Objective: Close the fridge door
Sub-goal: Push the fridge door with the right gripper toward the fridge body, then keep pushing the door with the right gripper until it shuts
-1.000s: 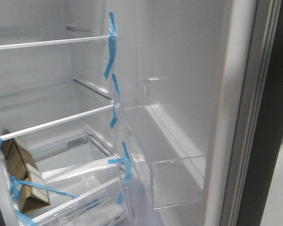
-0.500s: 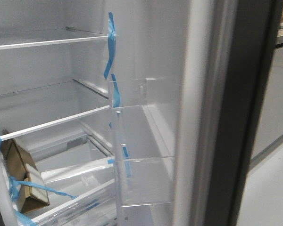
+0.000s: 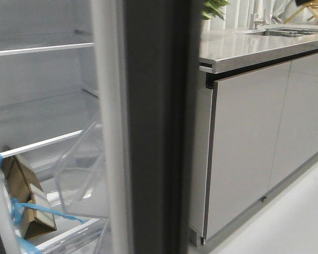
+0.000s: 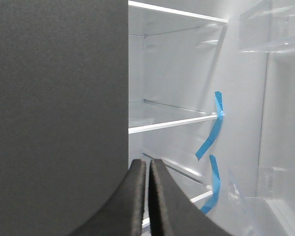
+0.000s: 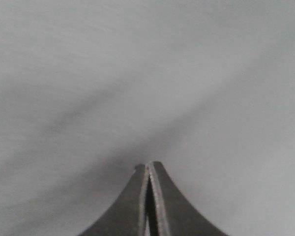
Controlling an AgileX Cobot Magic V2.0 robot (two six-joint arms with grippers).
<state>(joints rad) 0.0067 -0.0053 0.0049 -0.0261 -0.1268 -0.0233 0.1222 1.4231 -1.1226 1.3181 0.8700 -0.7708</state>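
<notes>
Fridge door (image 3: 148, 132) has swung a long way in over the last second: earlier its white inner liner and clear bin faced the front camera, now its dark edge and pale seal stand edge-on mid-frame, with the grey cabinet doors (image 3: 244, 148) and countertop (image 3: 254, 47) uncovered to the right. Right gripper (image 5: 148, 169) is clenched with nothing between its tips, pressed at the grey door surface; left gripper (image 4: 147, 167) is also clenched empty, beside the dark panel at the fridge opening. Door is roughly half shut, still well apart from the cabinet with shelves (image 3: 37, 50) and a cardboard box (image 3: 21, 196) visible, so more pushing looks needed.
</notes>
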